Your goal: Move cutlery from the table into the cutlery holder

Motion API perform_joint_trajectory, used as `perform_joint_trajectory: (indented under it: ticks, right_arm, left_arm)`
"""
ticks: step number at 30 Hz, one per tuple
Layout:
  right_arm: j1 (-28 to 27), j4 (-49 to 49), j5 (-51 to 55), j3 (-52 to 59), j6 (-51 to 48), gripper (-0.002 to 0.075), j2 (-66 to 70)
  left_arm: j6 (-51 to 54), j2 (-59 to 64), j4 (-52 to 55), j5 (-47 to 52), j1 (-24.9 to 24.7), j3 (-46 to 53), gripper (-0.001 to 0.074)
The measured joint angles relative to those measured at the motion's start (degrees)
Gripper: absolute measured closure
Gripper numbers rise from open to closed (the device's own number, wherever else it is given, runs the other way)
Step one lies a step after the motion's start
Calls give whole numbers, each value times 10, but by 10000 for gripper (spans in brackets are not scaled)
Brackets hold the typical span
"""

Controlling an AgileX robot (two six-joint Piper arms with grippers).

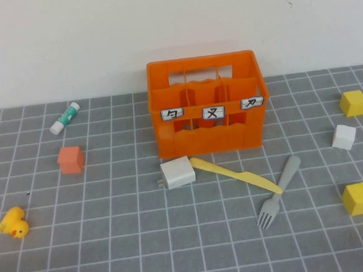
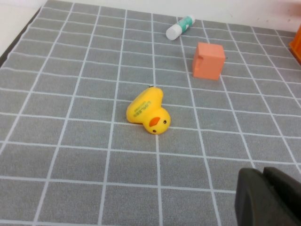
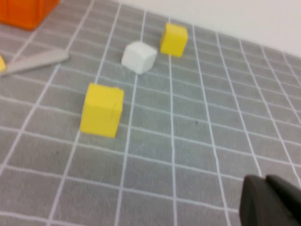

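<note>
The bright orange slotted plastic crate (image 1: 207, 103) with three small white labels stands at the back of the grey grid-lined table (image 1: 114, 240). In front of it the slim pale-yellow plastic knife (image 1: 237, 175) lies flat, one end against the white charger block (image 1: 177, 172), the other just beside the grey plastic fork (image 1: 280, 190), whose tines point away from the crate. Neither piece is in the crate. The left gripper (image 2: 263, 197) hovers low over the table near the yellow rubber duck (image 2: 148, 113) and small orange cube (image 2: 208, 60), jaws together and empty. The right gripper (image 3: 268, 200) hangs near two yellow cubes (image 3: 102, 109) and a white cube (image 3: 138, 57); its jaws are also together and empty. A green-and-white tube (image 1: 65, 117) lies far left.
</note>
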Motion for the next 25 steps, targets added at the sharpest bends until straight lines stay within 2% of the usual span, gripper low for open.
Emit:
perform_joint_trajectory:
  ticks: [6, 25]
  right_arm:
    - [0, 0, 1, 0, -4, 729, -5]
    - [2, -16, 7, -1, 74, 729, -5]
  left_arm:
    - [0, -1, 0, 0, 0, 0, 735]
    - [2, -1, 0, 0, 0, 0, 735]
